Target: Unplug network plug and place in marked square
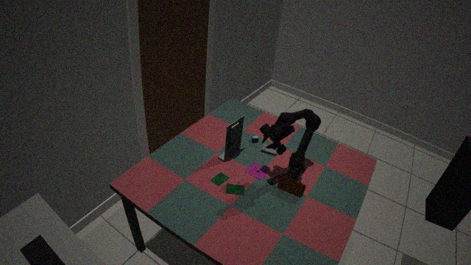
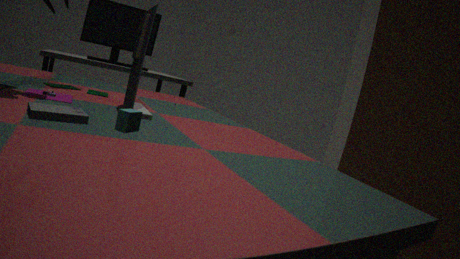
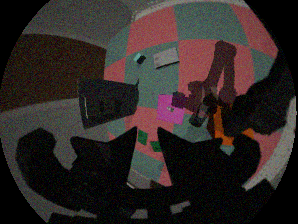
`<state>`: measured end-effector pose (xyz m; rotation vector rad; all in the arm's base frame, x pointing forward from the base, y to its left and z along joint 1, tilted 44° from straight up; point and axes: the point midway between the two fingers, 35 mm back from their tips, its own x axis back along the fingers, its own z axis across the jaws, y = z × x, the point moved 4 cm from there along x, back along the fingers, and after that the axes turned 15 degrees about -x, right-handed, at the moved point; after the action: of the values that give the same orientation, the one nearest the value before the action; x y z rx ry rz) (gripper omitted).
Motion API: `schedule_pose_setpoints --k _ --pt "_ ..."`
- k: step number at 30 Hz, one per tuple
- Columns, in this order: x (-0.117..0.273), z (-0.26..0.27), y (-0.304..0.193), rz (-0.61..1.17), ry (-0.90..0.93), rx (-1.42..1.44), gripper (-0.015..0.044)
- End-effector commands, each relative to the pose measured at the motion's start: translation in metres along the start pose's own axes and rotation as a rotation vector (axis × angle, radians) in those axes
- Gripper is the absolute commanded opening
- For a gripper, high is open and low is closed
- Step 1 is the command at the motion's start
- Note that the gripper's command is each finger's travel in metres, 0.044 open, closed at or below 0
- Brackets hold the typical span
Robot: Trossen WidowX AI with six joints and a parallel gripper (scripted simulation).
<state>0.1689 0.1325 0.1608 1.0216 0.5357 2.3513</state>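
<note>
The small plug (image 1: 258,170) (image 2: 49,93) (image 3: 170,109) lies on the magenta marked square (image 1: 252,173) (image 2: 65,98) (image 3: 176,118), inside its outline as far as the dim views show. Its tab is too small to make out. The dark upright panel (image 1: 233,143) (image 2: 133,83) (image 3: 107,106) stands on the table with no plug seen sticking out of it; its sockets are hard to see. My gripper (image 1: 266,143) (image 2: 60,10) (image 3: 147,129) is open, with a gap and nothing between its fingertips. It hangs in the air well above the table, apart from the plug and the panel.
A grey flat box (image 1: 268,151) (image 2: 57,113) (image 3: 166,58) and a teal cube (image 1: 255,139) (image 2: 128,120) (image 3: 137,57) lie beyond the square. Two green pieces (image 1: 219,179) (image 1: 235,189) lie on its other side. An orange-brown block (image 1: 291,186) (image 3: 218,125) lies beside the arm's base.
</note>
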Motion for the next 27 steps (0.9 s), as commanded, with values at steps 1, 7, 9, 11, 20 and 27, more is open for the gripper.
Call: schedule_pose_setpoints --k 1,7,9,11,20,27 --pt "0.0083 0.0041 -0.0019 -0.002 -0.002 -0.004 0.0156" --pt "0.0145 0.0073 -0.002 -0.003 -0.001 -0.005 0.0209" --pt "0.0145 0.0073 -0.002 -0.003 -0.001 -0.005 0.0261" --pt "0.0145 0.0073 -0.002 -0.003 -0.001 -0.005 0.0314" --pt "0.0145 0.0073 -0.002 -0.003 -0.001 -0.005 0.044" --pt "0.0145 0.0073 -0.002 -0.003 -0.001 -0.005 0.044"
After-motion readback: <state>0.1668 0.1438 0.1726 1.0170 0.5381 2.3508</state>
